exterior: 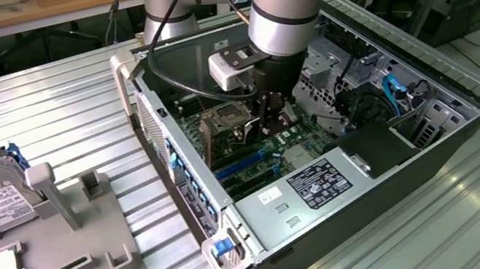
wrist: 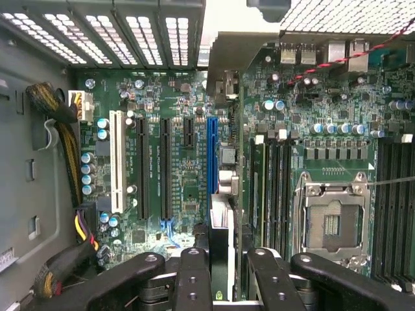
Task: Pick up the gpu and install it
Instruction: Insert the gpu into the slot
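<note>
- One gripper [wrist: 220,272], jaws closed on the gpu [wrist: 222,194], holds it edge-on inside the computer case [exterior: 234,217].
- Gpu's long axis runs parallel to the blue slot [wrist: 212,155], directly beside it.

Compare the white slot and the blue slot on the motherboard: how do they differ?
The white slot lies toward the case wall, near the cable bundle; the blue slot lies toward the CPU socket. The gpu, held edge-on between the fingers, sits roughly in line with the blue slot and well clear of the white slot. Both slots run parallel, and what shows of each looks empty.
</note>
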`<act>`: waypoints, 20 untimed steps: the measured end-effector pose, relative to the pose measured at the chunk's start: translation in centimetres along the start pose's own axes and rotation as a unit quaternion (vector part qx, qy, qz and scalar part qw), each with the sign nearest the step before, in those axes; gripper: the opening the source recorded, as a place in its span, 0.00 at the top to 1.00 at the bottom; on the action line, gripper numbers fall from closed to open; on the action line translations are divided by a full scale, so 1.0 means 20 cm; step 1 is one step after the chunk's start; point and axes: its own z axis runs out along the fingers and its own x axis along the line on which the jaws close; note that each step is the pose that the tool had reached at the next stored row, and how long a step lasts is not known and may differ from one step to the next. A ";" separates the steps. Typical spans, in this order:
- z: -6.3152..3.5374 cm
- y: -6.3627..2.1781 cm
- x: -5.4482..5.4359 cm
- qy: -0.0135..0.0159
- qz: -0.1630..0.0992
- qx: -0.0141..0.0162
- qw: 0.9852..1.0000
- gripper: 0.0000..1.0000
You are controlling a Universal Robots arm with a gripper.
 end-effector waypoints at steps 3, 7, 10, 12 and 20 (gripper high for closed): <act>0.016 0.015 0.00 0.005 0.000 0.000 1.000 0.73; 0.024 0.024 0.00 0.011 0.000 0.000 1.000 0.73; 0.030 0.036 0.00 0.011 0.000 0.000 1.000 0.73; 0.038 0.042 0.00 0.011 0.000 0.000 1.000 0.73; 0.066 0.086 0.00 0.011 0.000 0.000 1.000 0.73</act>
